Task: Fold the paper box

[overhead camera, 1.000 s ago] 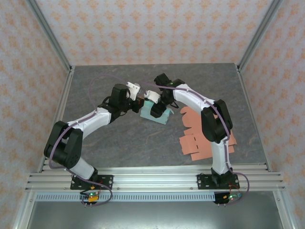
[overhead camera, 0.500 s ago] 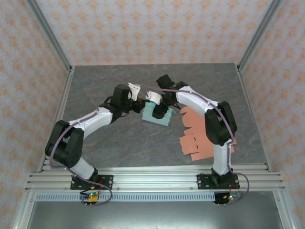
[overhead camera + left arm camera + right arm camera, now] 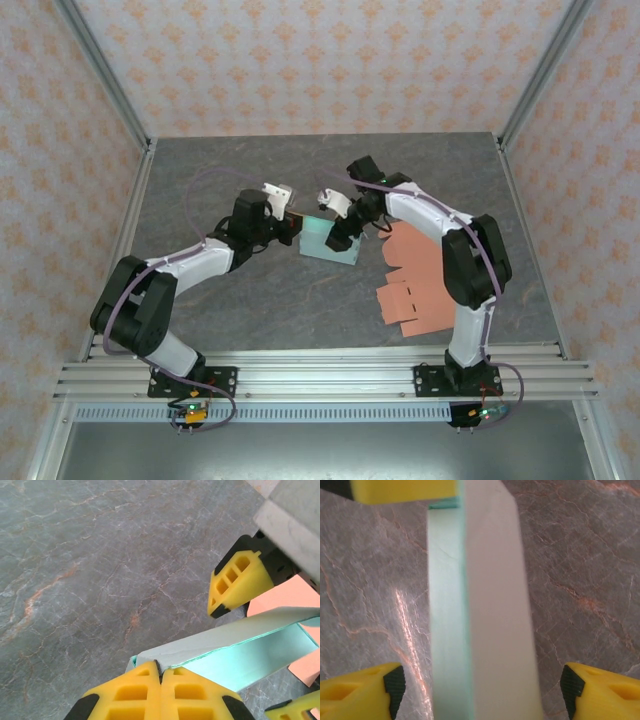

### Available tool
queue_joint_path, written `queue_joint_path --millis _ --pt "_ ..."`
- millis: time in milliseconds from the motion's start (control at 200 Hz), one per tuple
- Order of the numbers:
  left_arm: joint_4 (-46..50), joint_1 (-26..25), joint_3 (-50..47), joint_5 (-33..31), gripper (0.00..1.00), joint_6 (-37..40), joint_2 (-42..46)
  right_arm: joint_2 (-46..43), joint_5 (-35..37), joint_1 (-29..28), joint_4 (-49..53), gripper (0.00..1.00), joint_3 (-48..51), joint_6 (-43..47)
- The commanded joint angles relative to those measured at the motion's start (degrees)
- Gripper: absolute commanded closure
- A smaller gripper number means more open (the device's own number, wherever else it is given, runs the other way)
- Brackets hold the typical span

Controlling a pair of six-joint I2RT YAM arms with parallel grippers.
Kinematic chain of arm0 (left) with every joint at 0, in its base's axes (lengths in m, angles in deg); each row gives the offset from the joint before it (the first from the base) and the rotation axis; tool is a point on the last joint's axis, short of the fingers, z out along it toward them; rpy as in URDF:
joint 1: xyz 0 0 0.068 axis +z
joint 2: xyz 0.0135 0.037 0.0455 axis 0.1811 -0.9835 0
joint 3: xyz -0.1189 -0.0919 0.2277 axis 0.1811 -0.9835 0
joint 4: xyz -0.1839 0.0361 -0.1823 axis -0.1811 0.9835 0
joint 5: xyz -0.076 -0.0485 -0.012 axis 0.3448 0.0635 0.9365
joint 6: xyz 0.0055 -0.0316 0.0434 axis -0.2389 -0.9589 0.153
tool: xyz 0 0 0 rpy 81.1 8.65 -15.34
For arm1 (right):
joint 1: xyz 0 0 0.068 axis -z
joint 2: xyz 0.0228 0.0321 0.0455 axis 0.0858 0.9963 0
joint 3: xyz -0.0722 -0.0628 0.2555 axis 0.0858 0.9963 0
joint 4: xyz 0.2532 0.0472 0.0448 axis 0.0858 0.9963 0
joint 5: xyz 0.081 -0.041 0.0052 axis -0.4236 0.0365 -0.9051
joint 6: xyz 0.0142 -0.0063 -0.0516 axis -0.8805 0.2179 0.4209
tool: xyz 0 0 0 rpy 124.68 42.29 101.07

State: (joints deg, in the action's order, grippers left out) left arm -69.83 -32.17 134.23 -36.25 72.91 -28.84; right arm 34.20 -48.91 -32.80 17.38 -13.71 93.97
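Grey marbled desk (image 3: 250, 300) carries everything, and the teal paper box (image 3: 328, 240) sits near its middle, between the two arms. Right of the box, and near it, lie salmon card sheets (image 3: 420, 295), flat and overlapping.

The box stands partly formed: the right wrist view shows a pale grey outer wall beside a teal inner face, running lengthwise away from the camera.

The left pincer (image 3: 160, 672) is at the box's left end. Its yellow fingers are pressed together on the corner of the box's wall, so it is clamped on thin paper.

The right pincer (image 3: 480, 690) hangs over the box's right end with its fingers spread wide. One finger is on each side of the wall, and bare desk shows between each finger and the box, so neither touches it.
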Motion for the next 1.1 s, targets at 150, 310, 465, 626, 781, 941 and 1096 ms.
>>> queue_joint_path --millis 150,310,465,626,781,941,1096 --pt "-5.0 0.3 -0.3 -1.8 1.00 1.6 3.5 -2.6 -3.9 0.8 -3.0 0.18 2.2 -5.5" --pt "-4.3 0.2 0.1 -2.2 1.00 -0.2 2.8 -1.8 -3.2 0.9 -3.1 0.26 0.6 -5.4" --pt "-2.5 0.0 1.5 -1.1 1.00 -0.6 1.0 0.0 -2.3 0.9 -2.8 0.34 0.2 -4.4" --pt "-0.7 -0.1 2.4 -1.7 1.00 -0.2 -0.9 1.8 -1.7 1.1 -2.0 0.46 -0.5 -4.0" --pt "1.3 0.0 3.9 -1.9 1.00 0.8 -3.2 2.9 -1.7 1.9 -1.1 0.49 -1.7 -4.1" --pt "-0.1 0.0 3.9 -2.9 1.00 0.8 -5.0 3.8 -2.2 3.2 -1.3 0.49 -2.5 -5.2" --pt "1.3 -0.2 4.5 -3.5 1.00 3.0 -6.7 4.5 -2.0 3.7 -0.7 0.46 -3.2 -4.9"
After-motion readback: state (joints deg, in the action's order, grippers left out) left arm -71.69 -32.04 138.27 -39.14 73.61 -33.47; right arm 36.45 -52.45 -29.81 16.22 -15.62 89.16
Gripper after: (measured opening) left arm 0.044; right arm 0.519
